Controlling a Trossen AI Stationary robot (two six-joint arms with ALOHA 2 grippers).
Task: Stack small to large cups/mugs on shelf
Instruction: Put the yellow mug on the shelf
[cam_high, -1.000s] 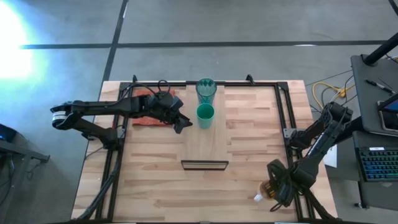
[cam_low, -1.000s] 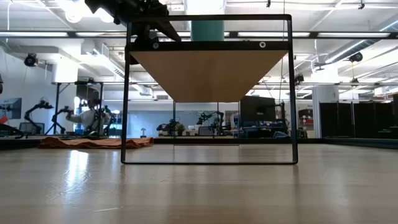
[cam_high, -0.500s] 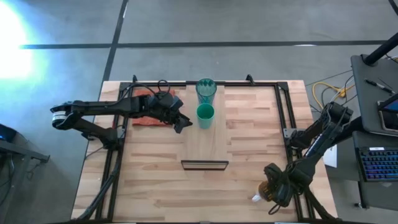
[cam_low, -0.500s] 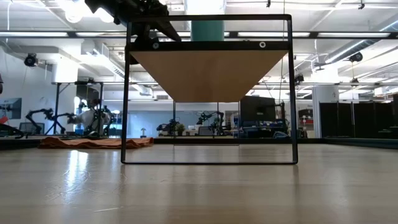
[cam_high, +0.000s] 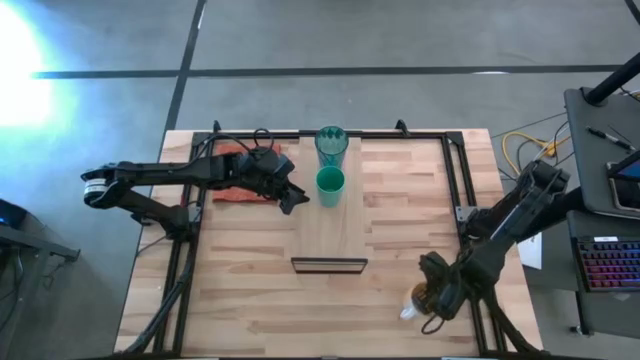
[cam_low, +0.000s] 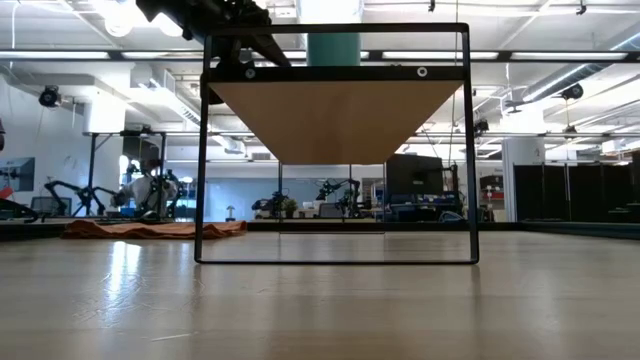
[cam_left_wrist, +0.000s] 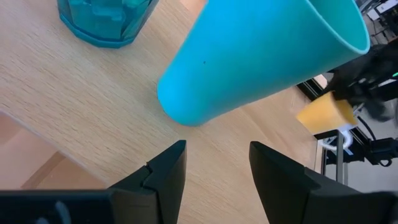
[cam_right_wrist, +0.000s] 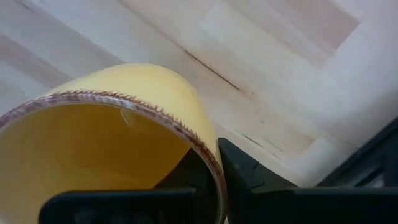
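Observation:
On the raised light-wood shelf (cam_high: 330, 228) the teal tumbler (cam_high: 332, 145) stands at the far end, with the green cup (cam_high: 330, 187) just in front of it. My left gripper (cam_high: 291, 197) hovers open at the green cup's left. In the left wrist view its fingers (cam_left_wrist: 168, 177) stand short of the cup (cam_left_wrist: 261, 56). The orange mug (cam_high: 424, 298) with its white handle (cam_high: 407, 313) is at the table's near right. My right gripper (cam_high: 434, 296) is shut on it. My right gripper pinches the mug's wall at the rim (cam_right_wrist: 208, 152), with one finger inside the mug and one finger (cam_right_wrist: 245, 171) outside. It comes at the mug from the table's right, slanting down. The white handle points toward the table's near left. Whether the base rests on the table does not show.
An orange-red cloth (cam_high: 240, 192) lies under my left arm at the far left. A black frame (cam_low: 335, 255) carries the shelf above the tabletop. Black rails (cam_high: 455, 180) run along the table's sides. Bare wood lies between the shelf's front edge (cam_high: 329, 265) and the mug.
My right gripper has gone a little toward the table's left edge, and the orange mug has shifted that way with it.

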